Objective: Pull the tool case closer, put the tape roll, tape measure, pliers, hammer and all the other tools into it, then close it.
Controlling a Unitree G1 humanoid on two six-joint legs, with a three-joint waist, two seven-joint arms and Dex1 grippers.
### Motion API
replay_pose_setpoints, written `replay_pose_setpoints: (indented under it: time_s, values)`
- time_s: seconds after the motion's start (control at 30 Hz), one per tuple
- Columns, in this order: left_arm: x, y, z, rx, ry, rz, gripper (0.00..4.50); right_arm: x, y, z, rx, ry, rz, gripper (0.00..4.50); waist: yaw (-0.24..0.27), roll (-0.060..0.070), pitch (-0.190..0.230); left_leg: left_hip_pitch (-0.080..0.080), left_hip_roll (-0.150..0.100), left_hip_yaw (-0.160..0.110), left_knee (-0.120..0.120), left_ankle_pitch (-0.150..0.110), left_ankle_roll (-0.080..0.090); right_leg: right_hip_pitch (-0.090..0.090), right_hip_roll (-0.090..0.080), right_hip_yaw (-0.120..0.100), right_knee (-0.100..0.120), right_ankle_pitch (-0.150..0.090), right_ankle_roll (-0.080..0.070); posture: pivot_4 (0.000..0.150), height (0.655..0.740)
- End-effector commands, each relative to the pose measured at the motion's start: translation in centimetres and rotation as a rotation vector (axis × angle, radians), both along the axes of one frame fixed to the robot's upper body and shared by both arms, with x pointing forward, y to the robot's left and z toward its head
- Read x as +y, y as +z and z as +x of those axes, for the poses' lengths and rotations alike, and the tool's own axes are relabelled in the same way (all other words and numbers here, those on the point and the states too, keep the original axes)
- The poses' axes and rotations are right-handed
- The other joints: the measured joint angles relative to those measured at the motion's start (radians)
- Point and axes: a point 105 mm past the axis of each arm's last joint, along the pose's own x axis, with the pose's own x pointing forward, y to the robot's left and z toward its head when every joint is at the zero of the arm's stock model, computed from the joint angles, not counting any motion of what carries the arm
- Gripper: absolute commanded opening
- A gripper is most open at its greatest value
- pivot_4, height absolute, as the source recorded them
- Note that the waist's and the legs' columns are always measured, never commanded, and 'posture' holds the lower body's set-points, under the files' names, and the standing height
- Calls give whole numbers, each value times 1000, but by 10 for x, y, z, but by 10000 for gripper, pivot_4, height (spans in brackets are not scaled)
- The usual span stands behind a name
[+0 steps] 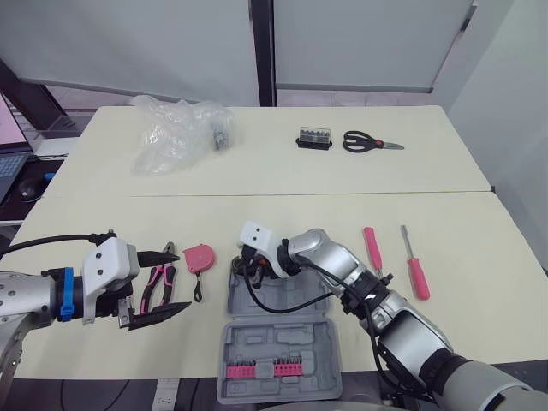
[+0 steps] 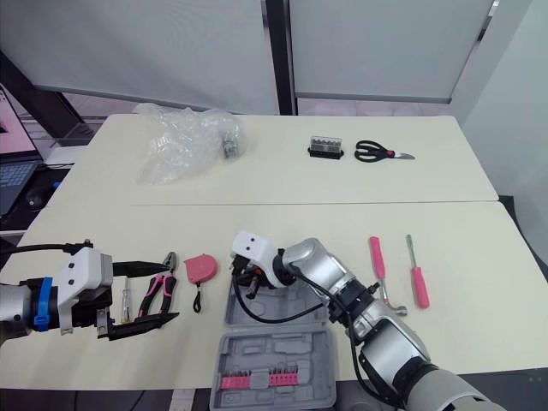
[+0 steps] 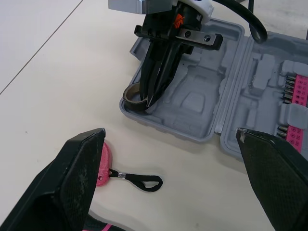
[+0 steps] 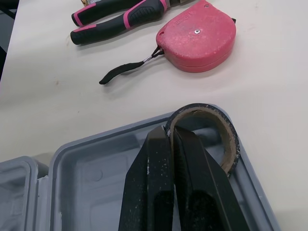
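Grey tool case [image 1: 282, 347]: lying open on the counter [image 1: 300, 205], directly beneath the right pincer [image 4: 169, 132]; tray half taking that pincer's tips, lid half with its pink bit strip [image 1: 261, 370] sitting nearer the robot than the pincer.
right pincer: reaching down into a corner of the tray, fingers pressing almost together and pinching the wall of the tape roll [image 4: 226, 137], one finger inside the ring, one outside.
tape roll: sitting in the tray corner at the right pincer's tips, touching the case wall; dark outside, brown card inside.
left pincer [image 1: 175, 282]: hanging wide apart, gripping nothing, pointing toward the case and the right pincer.
pliers [image 1: 158, 287]: lying on the counter under the gap between the left pincer's fingers, pink and black handles showing.
tape measure [image 1: 200, 258]: resting on the counter between the two pincers, just outside the case corner and just beyond the left pincer's tips, black wrist loop trailing from it.
hammer [image 2: 377, 257]: lying on the counter well apart from the right pincer, on that arm's outer side, head partly hidden by the arm.
screwdriver [image 1: 415, 265]: lying just beside the hammer, farther again from the right pincer.
scissors [image 1: 368, 142], bit box [image 1: 314, 139], plastic bag [image 1: 175, 133]: sitting far across the counter, well apart from both pincers.
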Motion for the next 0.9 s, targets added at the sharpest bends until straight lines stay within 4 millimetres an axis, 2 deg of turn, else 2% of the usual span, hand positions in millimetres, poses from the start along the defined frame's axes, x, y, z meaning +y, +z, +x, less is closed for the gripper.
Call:
replay_pose_setpoints:
  time_s: [0.03, 0.4, 0.6, 0.8, 0.9]
  values:
    - [1, 3, 1, -23, 2, 6, 45000, 8, 8, -2, -10, 32, 21, 44, 0, 0, 0, 0, 0, 0, 0, 0, 0, 0, 0, 0, 0, 0, 0, 1500, 7400]
    - [2, 1, -1, -23, 3, 6, 45000, 8, -5, -2, -6, 33, -12, 44, 0, 0, 0, 0, 0, 0, 0, 0, 0, 0, 0, 0, 0, 0, 0, 1500, 7400]
    - [3, 0, -1, -24, 7, 7, 45000, 9, 5, -1, -10, 29, 23, 44, 0, 0, 0, 0, 0, 0, 0, 0, 0, 0, 0, 0, 0, 0, 0, 1500, 7400]
    - [5, -1, -2, -26, 15, 7, 45000, 3, 27, -9, -12, 59, 93, 15147, 0, 0, 0, 0, 0, 0, 0, 0, 0, 0, 0, 0, 0, 0, 0, 1500, 7400]
    - [6, -2, -2, -25, 18, 7, 45000, -1, 31, -17, -35, 103, 120, 15147, 0, 0, 0, 0, 0, 0, -1, 0, 0, 0, 0, 0, 0, 0, 0, 1500, 7400]
